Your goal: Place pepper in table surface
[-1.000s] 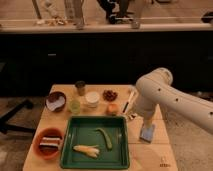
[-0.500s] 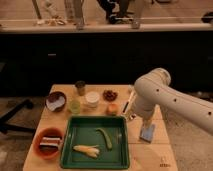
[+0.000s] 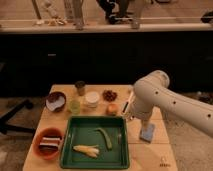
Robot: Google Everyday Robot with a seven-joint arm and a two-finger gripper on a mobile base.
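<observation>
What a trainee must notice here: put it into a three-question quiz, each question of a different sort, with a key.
1. True or false: the pepper lies in the green tray, not yet on the table surface.
2. Where is the gripper? A) inside the tray B) over the table, by the tray's far right corner C) over the floor
3. Fill in: the banana-like piece beside the pepper is pale ___.
Key: 1 true; 2 B; 3 yellow.
</observation>
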